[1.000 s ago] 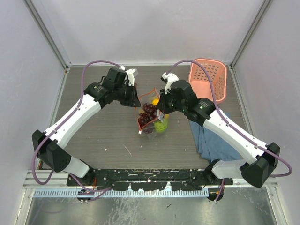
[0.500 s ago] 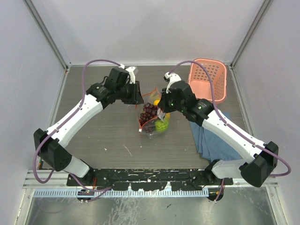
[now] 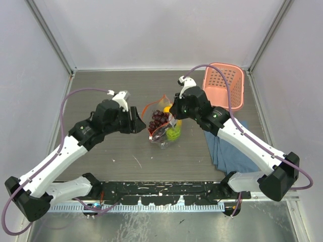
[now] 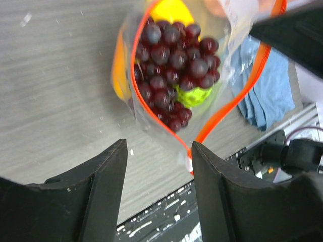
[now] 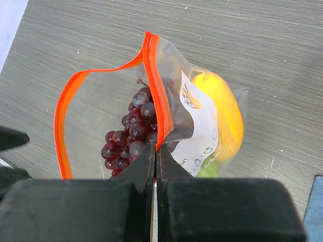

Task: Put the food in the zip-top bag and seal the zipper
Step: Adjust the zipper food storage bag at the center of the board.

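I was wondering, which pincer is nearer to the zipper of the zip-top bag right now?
Right. The right pincer is shut on the zipper; the left pincer hangs open to the left of the zip-top bag, not touching it.

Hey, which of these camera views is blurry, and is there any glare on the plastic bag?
Left wrist: the grape bunch and zip-top bag look soft, the orange-yellow fruit smeared. Right wrist: the zipper is crisp, with mild sheen on the plastic. Top external: even, soft light, no harsh shadows.
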Robot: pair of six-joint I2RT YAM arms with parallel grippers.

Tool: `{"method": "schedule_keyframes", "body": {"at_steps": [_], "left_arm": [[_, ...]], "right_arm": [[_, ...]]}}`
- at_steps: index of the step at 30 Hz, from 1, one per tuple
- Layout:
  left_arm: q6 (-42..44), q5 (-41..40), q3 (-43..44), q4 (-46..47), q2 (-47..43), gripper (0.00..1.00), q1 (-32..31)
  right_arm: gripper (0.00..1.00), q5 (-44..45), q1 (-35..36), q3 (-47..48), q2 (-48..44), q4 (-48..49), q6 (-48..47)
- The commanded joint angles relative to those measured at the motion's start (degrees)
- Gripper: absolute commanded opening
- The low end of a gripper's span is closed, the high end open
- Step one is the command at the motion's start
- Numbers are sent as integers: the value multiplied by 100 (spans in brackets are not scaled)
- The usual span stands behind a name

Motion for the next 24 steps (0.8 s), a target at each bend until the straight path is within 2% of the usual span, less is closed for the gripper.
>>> {"method": "schedule_keyframes", "body": {"at_steps": [1, 5, 9, 16, 18, 24], "left_arm": [[-345, -203, -545, 633, -370, 55, -475], [-395, -837, -1030, 937, -620, 57, -1002], [-480, -1014, -1373, 1401, -565, 57, -1274], [-260, -1182, -1285, 1980, 51, 53, -1757], [-171, -1245, -1206, 1998, 218, 47, -1782], [248, -1677, -1033, 1655, 144, 12, -1789]], "right_arm": [[1, 39, -31, 26, -133, 586, 83], [1, -13, -32, -7, -147, 631, 102], [1, -46, -32, -52, -164, 668, 136], [1, -108, -31, -86, -175, 677, 165], [1, -95, -34, -103, -193, 677, 165], [1, -39, -42, -206, -346, 655, 93]]}}
